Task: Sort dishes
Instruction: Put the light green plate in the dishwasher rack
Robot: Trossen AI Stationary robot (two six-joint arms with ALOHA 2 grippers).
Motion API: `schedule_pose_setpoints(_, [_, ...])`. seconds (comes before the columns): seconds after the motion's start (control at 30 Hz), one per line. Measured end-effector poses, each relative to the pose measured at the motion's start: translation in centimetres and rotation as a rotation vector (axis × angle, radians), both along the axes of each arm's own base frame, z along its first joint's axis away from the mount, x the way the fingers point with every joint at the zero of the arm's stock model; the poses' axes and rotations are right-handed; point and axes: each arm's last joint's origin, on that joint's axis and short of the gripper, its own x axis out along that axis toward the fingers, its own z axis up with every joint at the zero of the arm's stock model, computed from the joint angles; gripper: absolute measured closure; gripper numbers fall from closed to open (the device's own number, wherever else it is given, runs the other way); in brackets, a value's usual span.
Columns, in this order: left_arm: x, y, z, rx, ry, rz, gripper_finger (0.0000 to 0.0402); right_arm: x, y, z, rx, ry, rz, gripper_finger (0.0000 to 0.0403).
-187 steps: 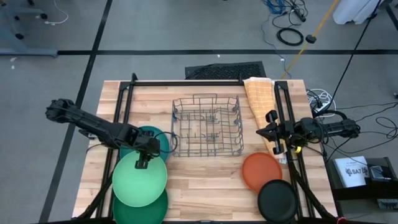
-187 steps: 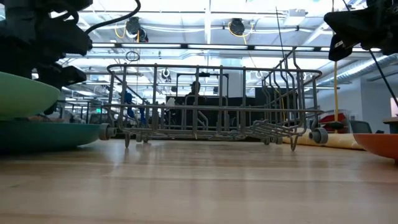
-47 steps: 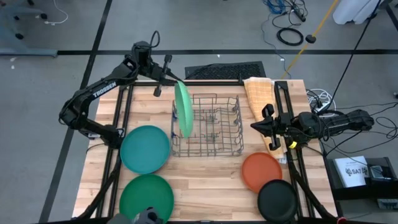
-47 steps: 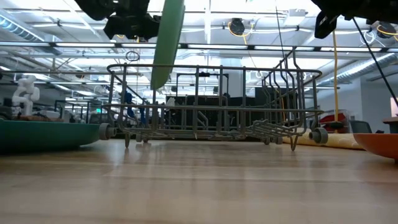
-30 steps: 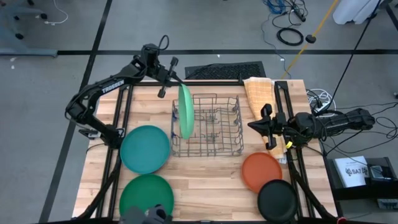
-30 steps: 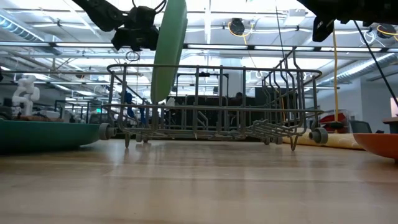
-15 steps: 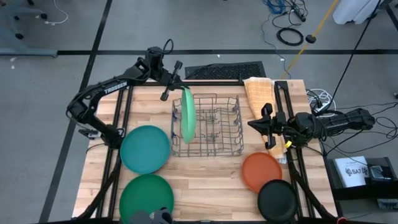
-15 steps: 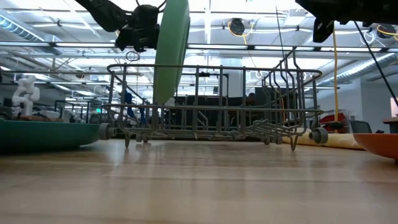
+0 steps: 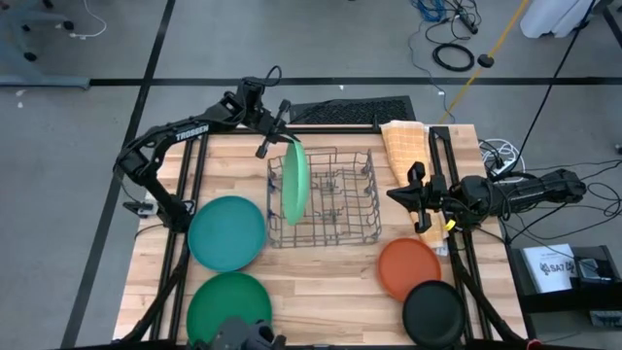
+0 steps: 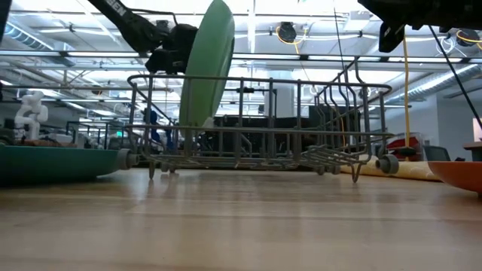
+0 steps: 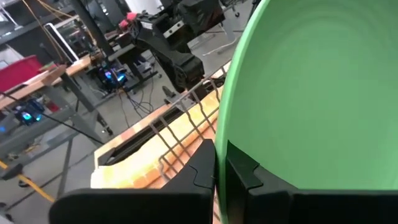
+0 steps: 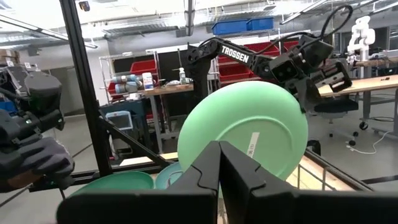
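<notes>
Plates are spread over the wooden table point(image 9: 321, 282). The light green plate point(image 9: 295, 182) is held on edge, slightly tilted, by the left gripper point(image 9: 282, 131), whose fingers are clamped on its rim; its lower edge is held just over the grey wire dish rack point(image 9: 340, 199), at the rack's left end. The teal plate point(image 9: 226, 232) and dark green plate point(image 9: 228, 306) are laid flat left of the rack, the orange plate point(image 9: 409, 267) and black plate point(image 9: 433, 313) to its right. The right gripper point(image 9: 413, 197) is held above the table's right edge beside the folded cloth point(image 9: 403, 151), its fingers pressed together on nothing.
</notes>
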Motion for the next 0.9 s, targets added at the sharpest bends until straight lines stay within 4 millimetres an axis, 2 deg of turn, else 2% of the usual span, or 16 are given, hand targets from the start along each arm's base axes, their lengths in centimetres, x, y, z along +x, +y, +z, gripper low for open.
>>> schedule_pose_setpoints(0.23, [-0.2, 0.2, 0.1, 0.007, -0.009, 0.005, 0.0390, 0.0, 0.0, 0.0, -0.004, 0.000, -0.001, 0.0403])
schedule_pose_setpoints(0.6, [-0.9, -0.5, 2.6, 0.106, -0.072, 0.042, 0.0390, 0.0, 0.0, 0.0, -0.004, 0.001, -0.001, 0.0403])
schedule_pose_setpoints(0.9, [-1.8, -1.5, 2.5, 0.124, 0.000, 0.050, 0.0391, 0.0, 0.0, 0.0, -0.012, 0.005, -0.002, 0.0403])
